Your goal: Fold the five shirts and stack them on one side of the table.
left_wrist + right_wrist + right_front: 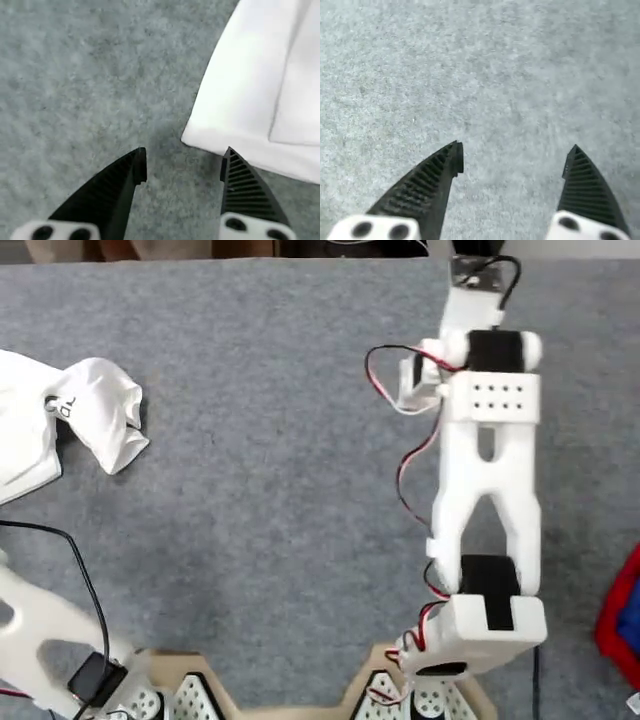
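White shirt (60, 420) crumpled, loosely bunched, at left table edge. Left gripper (185, 152) part open, one tip just beside shirt hem. Right gripper (516, 146) spread wide above grey mat (470, 60).

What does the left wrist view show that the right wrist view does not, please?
Left wrist view alone: a white shirt, its edge beside one tip of the part-open left gripper. Right wrist view alone: the open right gripper. Shared: the grey mat lying under parted black jaws.
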